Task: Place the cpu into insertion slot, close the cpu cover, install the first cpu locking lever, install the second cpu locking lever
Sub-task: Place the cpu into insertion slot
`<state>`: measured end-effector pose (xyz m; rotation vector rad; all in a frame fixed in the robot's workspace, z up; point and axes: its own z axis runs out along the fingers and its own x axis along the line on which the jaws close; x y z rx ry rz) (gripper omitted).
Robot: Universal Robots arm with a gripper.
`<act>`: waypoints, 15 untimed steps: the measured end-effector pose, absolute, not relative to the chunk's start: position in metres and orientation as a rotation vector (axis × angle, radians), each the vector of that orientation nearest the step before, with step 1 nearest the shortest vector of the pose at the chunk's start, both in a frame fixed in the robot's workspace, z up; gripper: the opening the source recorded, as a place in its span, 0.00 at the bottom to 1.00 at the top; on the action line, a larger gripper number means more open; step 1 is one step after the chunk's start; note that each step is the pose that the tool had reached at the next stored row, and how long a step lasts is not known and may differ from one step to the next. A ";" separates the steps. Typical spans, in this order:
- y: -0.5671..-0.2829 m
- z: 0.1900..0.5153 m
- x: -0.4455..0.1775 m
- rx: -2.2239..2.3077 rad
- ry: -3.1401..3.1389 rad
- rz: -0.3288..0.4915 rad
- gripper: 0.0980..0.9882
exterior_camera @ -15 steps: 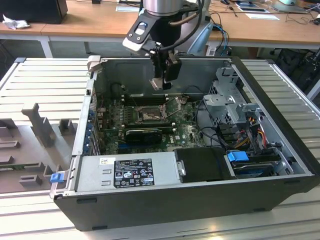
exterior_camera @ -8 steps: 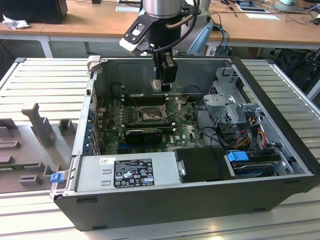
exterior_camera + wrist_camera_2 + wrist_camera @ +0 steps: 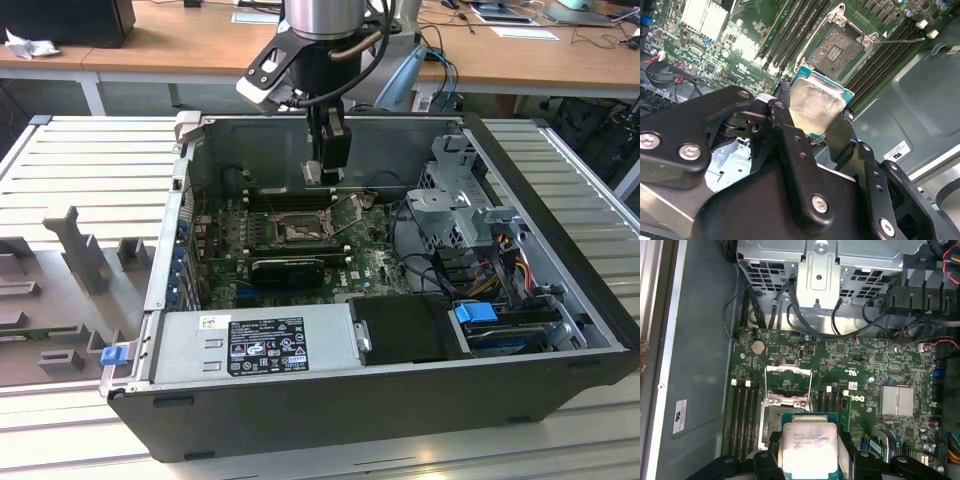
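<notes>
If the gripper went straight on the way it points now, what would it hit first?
Most likely the open insertion slot, with the held cpu arriving ahead of the gripper. In the first wrist view the cpu overlaps the slot's edge, so contact may be off-centre; depth is unclear.

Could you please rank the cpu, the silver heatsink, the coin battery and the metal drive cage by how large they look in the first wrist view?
Largest to smallest:
1. metal drive cage
2. cpu, though it sits nearest the camera, which inflates it
3. silver heatsink
4. coin battery
</notes>
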<state>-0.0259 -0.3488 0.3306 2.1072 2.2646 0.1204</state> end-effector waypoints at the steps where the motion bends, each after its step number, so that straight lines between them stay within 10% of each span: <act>1: -0.349 0.330 -0.026 2.110 2.262 0.120 0.48; 15: -0.347 0.311 -0.026 2.173 2.199 0.117 0.48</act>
